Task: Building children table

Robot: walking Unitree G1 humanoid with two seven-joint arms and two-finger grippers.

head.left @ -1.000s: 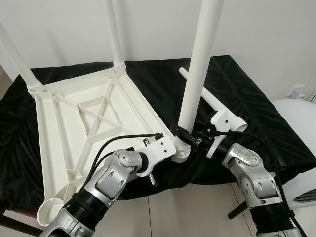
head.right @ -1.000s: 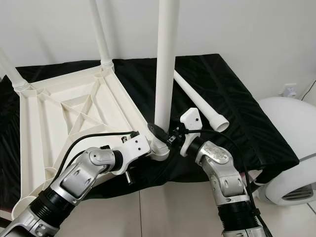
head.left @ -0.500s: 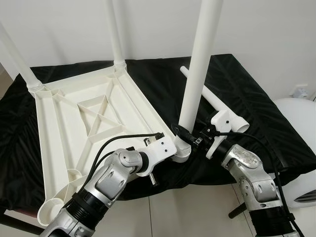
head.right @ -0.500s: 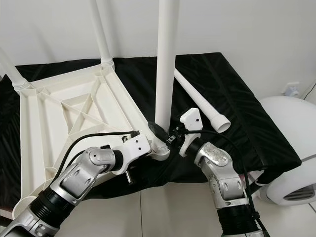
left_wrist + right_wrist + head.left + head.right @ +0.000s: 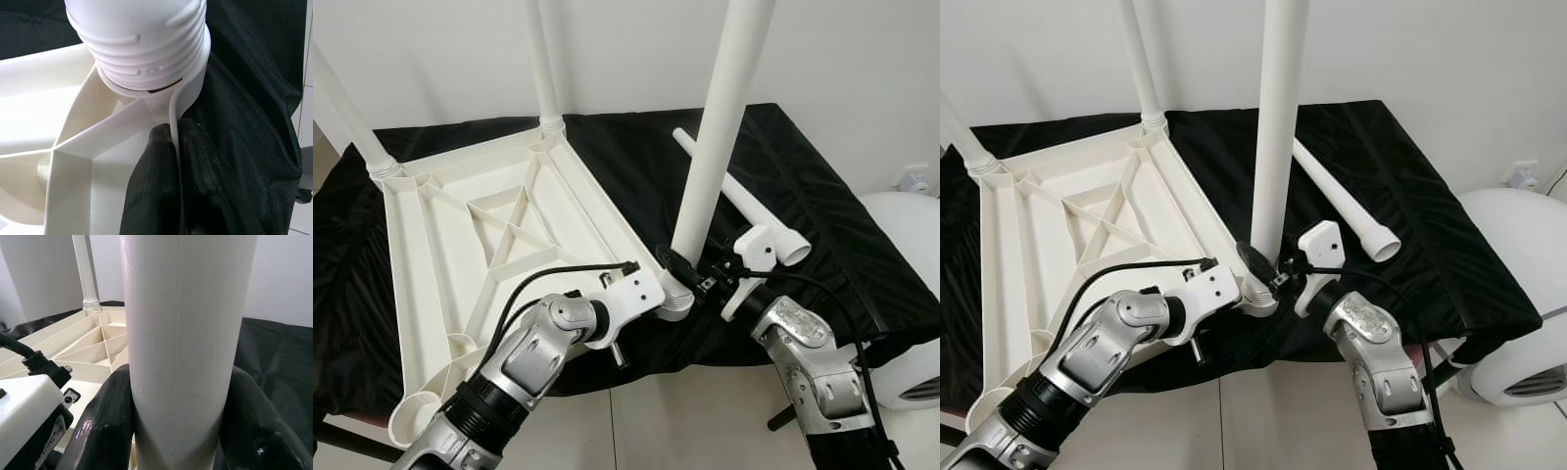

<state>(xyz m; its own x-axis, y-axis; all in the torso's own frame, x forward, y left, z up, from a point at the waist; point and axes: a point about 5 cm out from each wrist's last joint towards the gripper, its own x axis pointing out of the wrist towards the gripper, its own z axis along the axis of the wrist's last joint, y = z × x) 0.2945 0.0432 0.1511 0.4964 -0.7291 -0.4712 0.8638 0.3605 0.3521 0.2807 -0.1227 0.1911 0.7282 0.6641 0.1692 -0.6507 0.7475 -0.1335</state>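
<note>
The upturned white tabletop [image 5: 499, 245] is being kept flat on the black cloth [image 5: 862, 255], and a third leg [image 5: 710, 186] is being seated in the near corner socket [image 5: 674, 299]. That leg is being clasped low down by the right gripper [image 5: 1278, 274], its fingers [image 5: 105, 426] pressed against both sides of the tube. The corner's thin rim is being pinched by the left gripper [image 5: 171, 171], so the tabletop is being steadied right beside the socket. The leg's long axis is being held close to upright, leaning slightly, with its threaded base [image 5: 142, 54] apparently not yet fully home. Screwing it in is judged to hinge on that axis being lined up with the socket. A fourth leg [image 5: 734, 201] is lying loose on the cloth just behind.
</note>
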